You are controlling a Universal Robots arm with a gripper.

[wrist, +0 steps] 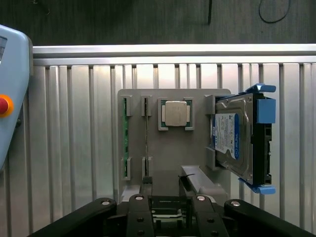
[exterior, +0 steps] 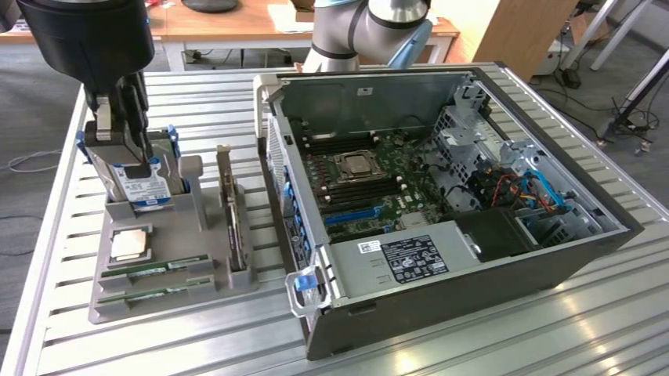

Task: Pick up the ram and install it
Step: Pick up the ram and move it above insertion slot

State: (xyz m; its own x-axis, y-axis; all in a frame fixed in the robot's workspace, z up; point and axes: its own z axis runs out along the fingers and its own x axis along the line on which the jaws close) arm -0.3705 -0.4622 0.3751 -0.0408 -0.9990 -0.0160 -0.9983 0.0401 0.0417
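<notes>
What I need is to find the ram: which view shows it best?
The exterior view: the ram shows its green face in the grey holder. The wrist view looks down on its thin edge.

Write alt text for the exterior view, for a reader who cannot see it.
A robot gripper hangs over an upright hard drive in a grey holder that also carries a processor chip and two green ram sticks. To the exterior view's right, an open computer case sits on the slatted metal table.
</notes>
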